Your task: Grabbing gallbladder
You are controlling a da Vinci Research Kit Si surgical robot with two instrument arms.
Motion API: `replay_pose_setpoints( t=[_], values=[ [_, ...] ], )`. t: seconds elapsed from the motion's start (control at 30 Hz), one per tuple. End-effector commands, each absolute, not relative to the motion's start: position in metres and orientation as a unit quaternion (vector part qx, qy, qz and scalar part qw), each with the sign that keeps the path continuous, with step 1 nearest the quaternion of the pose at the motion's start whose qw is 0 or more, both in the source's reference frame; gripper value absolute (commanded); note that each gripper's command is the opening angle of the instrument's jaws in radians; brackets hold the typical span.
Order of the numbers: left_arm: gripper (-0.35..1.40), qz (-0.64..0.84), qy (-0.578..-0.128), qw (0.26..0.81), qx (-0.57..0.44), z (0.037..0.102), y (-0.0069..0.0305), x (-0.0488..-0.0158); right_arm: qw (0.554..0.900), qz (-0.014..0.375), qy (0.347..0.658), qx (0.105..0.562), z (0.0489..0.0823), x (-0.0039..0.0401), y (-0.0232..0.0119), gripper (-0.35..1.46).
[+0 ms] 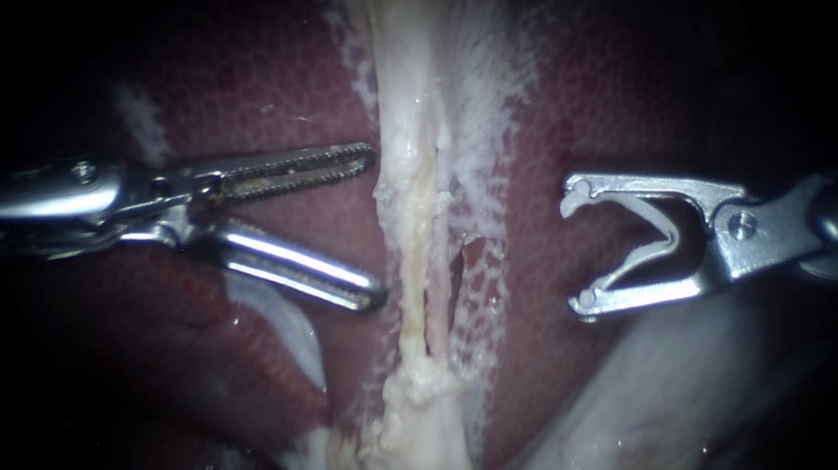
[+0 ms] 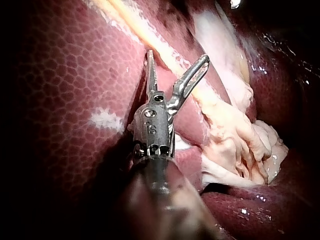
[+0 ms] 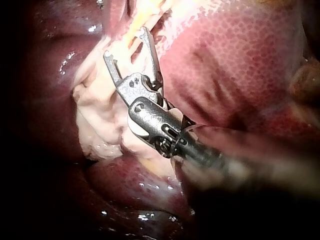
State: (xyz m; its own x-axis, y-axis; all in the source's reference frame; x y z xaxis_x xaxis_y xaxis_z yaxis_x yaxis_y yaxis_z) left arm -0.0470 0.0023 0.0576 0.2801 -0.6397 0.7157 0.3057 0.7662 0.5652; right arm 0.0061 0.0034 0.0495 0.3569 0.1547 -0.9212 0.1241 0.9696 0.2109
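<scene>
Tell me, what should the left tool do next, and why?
Probably ease the left instrument forward around the pale tissue strand, ready to close. It stands open, tips just short of the strand, gripping nothing; the right instrument hangs open on the far side.

Gallbladder [image 1: 634,395]: pale, smooth, cream, slack rather than full (edges fade into the whitish tissue alongside, so the outline stays uncertain). Lies high in the endoscope view, as the upper part of the cream strand [image 1: 409,217], running down toward that strand's lumpy foot. Rests flat against the dark red, mottled liver [image 1: 564,118]. From the left wrist camera, gallbladder [image 2: 220,45] again, as the upper part of the same strand.
</scene>
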Motion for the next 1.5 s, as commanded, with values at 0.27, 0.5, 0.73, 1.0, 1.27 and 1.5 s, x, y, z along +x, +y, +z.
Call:
replay_pose_setpoints(
  t=[0.27,0.5,0.73,1.0,1.27,1.5],
  values=[
    [0.46,-0.335,-0.500,0.781,0.167,0.0577,0.0023,-0.0471,0.815,0.010,0.567,0.123,0.0496,0.0062,0.0034,0.60],
    [0.11,-0.354,-0.486,0.780,0.172,0.0586,0.0027,-0.0470,0.815,0.010,0.567,0.123,0.0496,0.0062,0.0035,0.60],
    [-0.29,-0.381,-0.467,0.778,0.178,0.0597,0.0032,-0.0460,0.815,0.010,0.567,0.123,0.0496,0.0062,0.0035,0.60],
    [-0.35,-0.391,-0.452,0.781,0.180,0.0598,0.0031,-0.0456,0.815,0.010,0.567,0.123,0.0496,0.0062,0.0035,0.60],
    [-0.35,-0.395,-0.450,0.780,0.179,0.0593,0.0028,-0.0457,0.815,0.010,0.567,0.123,0.0496,0.0062,0.0035,0.60],
    [-0.35,-0.396,-0.450,0.780,0.179,0.0593,0.0027,-0.0456,0.815,0.010,0.567,0.123,0.0496,0.0062,0.0035,0.60]
  ],
)
